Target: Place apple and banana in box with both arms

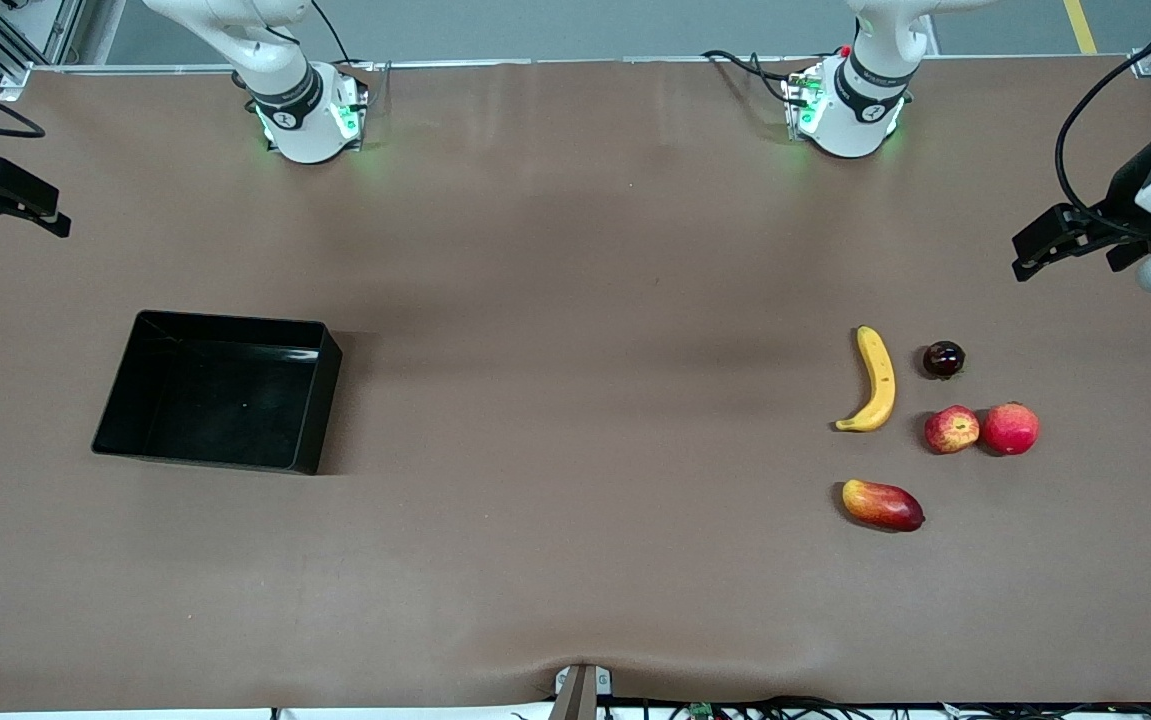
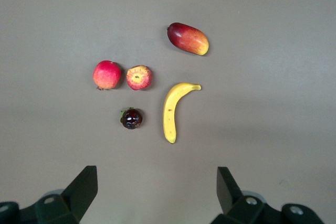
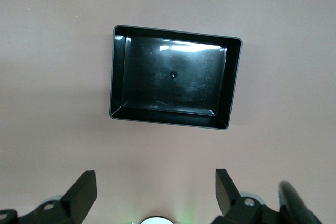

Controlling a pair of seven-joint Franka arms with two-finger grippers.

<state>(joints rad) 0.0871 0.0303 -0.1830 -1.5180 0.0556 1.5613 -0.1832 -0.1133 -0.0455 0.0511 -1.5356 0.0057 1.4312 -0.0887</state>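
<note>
- The left gripper hangs in the air over the brown table at the left arm's end, its two fingers spread wide with nothing between them.
- In the left wrist view, the fruits all lie on the table ahead of those parted jaws, none of them touched.
- The banana lies flat, well apart from the left fingertips; in the left wrist view it sits closest to the open gap.
- The apple rests just beside a smoother red fruit, a small gap between the two, and its yellow stem dimple faces up.
- A small dark round fruit sits between the apple and the jaws, next to the banana.
- A red-yellow mango lies nearest the front camera, farthest from the left jaws.
- The right gripper hangs over the right arm's end of the table, fingers likewise wide apart and holding nothing.
- The box stands empty on the table ahead of the right jaws, well apart from the fruits.
</note>
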